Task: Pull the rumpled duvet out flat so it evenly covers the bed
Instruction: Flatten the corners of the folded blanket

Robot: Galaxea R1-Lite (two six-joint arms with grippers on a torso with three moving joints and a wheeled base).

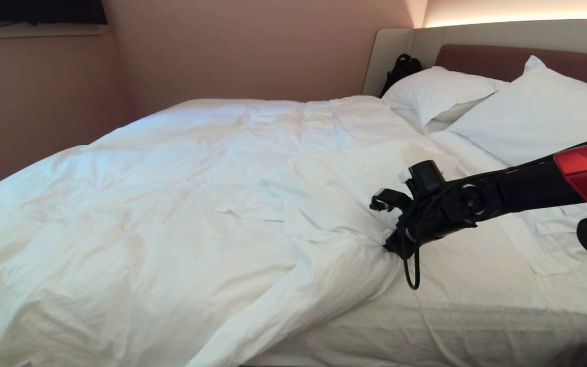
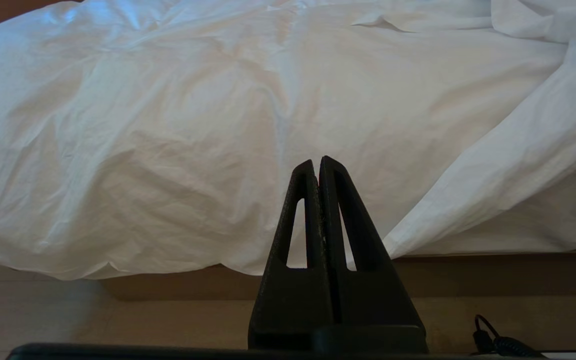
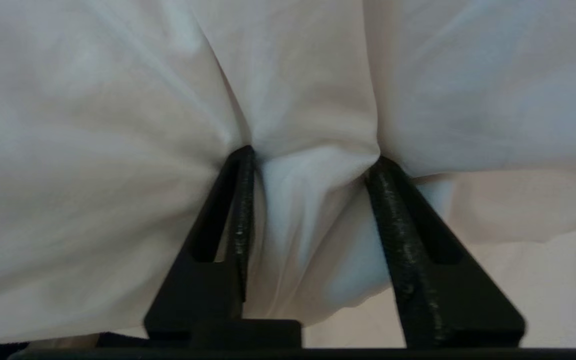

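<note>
Right claw (image 3: 310, 160) half-spread, fingertips sunk into duvet (image 1: 171, 204) fold.

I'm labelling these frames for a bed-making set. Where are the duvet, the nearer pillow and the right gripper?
duvet (image 1: 181, 193), head view, its rumpled middle.
nearer pillow (image 1: 538, 117), head view, its broad face.
right gripper (image 3: 313, 155), right wrist view, midway between the fingertips, with a duvet fold between them.

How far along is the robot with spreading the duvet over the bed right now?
Done: the duvet already lies over the foot and middle of the bed. In hand: the right gripper stands open around a fold of its edge; the left gripper is shut, parked beside the bed. Left: the strip of sheet below the pillows is uncovered, and the surface is wrinkled.
</note>
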